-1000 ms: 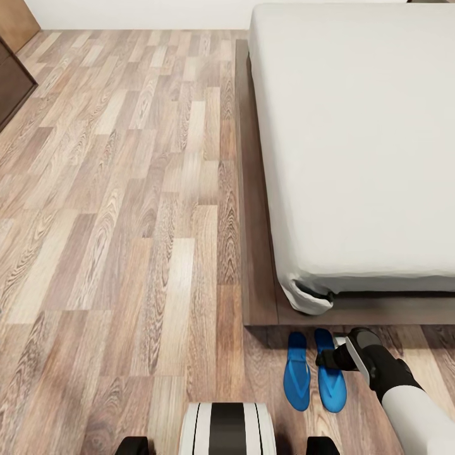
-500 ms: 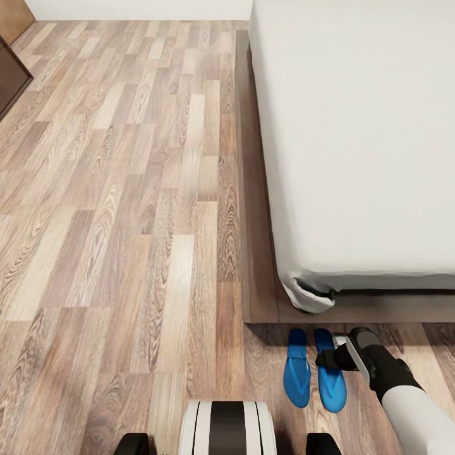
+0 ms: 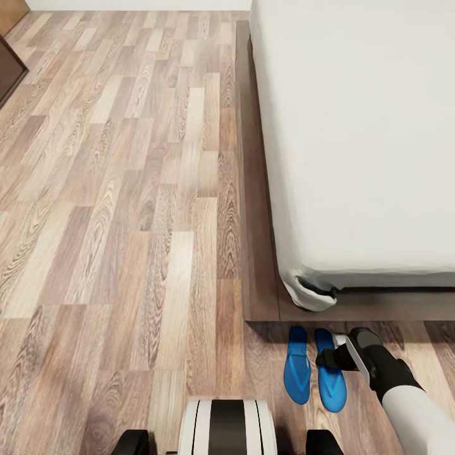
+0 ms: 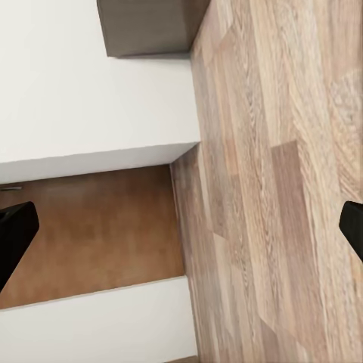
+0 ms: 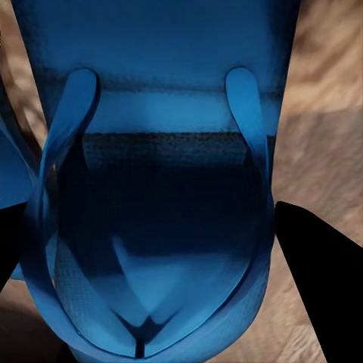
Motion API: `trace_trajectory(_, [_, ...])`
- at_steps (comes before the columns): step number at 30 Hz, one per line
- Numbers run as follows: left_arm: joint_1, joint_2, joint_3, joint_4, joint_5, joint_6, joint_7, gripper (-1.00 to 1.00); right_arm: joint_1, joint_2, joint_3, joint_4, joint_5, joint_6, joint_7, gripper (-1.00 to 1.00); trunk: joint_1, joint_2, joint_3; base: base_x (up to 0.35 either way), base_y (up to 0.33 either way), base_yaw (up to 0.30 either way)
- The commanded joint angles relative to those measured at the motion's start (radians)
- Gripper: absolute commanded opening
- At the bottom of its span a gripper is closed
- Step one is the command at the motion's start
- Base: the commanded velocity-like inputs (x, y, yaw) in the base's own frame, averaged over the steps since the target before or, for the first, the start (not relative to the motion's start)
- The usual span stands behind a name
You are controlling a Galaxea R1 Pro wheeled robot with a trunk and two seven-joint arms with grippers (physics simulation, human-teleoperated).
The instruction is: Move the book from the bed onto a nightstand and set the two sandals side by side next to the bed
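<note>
Two blue sandals lie side by side on the wood-plank floor, just beyond the foot corner of the bed; the right end effector sits low over the sandal nearer the arm, fingers closed on either side of the sole and gripping it; the left end effector hangs spread over bare floor near a white wall; the book is not visible on the mattress portion shown. Judgement: the sandals look light, flat and flexible; edges of the sole offer the surest hold, the thin strap being likely to deform.
</note>
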Motion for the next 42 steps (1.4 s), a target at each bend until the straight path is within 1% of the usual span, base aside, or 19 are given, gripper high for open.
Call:
trace_trajectory(1, [-0.001, 0.001, -0.008, -0.001, 0.000, 0.010, 0.006, 1.00, 0.000, 0.000, -0.002, -0.001, 0.003, 0.004, 0.005, -1.00, 0.000, 0.000, -0.001, 0.000, 0.000, 0.000])
trace_trajectory(13, [-0.001, 0.001, -0.008, 0.000, 0.000, 0.010, 0.006, 1.00, 0.000, -0.001, -0.003, -0.001, 0.003, 0.003, 0.005, -1.00, 0.000, 0.000, -0.001, 0.000, 0.000, 0.000])
trace_trajectory(16, [-0.001, 0.001, -0.008, 0.000, 0.000, 0.010, 0.006, 1.00, -0.003, -0.001, -0.003, -0.001, 0.003, 0.003, 0.005, -1.00, 0.001, -0.001, -0.012, 0.000, 0.000, 0.000])
trace_trajectory(27, [-0.001, 0.001, -0.009, 0.001, 0.000, 0.010, 0.006, 1.00, -0.008, 0.000, -0.003, -0.001, 0.002, 0.002, 0.005, -1.00, 0.001, -0.001, -0.012, 0.000, 0.000, 0.000])
trace_trajectory(32, [-0.001, 0.001, -0.009, 0.001, 0.000, 0.010, 0.006, 1.00, -0.009, 0.000, -0.003, -0.001, 0.001, -0.034, 0.005, -1.00, 0.001, -0.001, -0.012, 0.000, 0.000, 0.000])
trace_trajectory(34, [-0.001, 0.001, -0.009, 0.001, 0.000, 0.010, 0.006, 1.00, -0.009, 0.000, -0.003, -0.001, 0.001, -0.045, 0.005, -1.00, 0.002, -0.001, -0.020, 0.000, 0.000, 0.000])
trace_trajectory(36, [-0.001, 0.001, -0.009, 0.001, 0.000, 0.010, 0.006, 1.00, -0.009, 0.000, -0.003, -0.001, 0.001, -0.048, 0.005, -1.00, 0.003, -0.002, -0.028, 0.000, 0.000, 0.000])
trace_trajectory(42, [-0.001, 0.002, -0.008, 0.001, 0.000, 0.010, 0.006, 1.00, -0.009, 0.000, -0.003, -0.001, 0.001, -0.052, 0.005, -1.00, 0.003, -0.002, -0.028, 0.000, 0.000, 0.000])
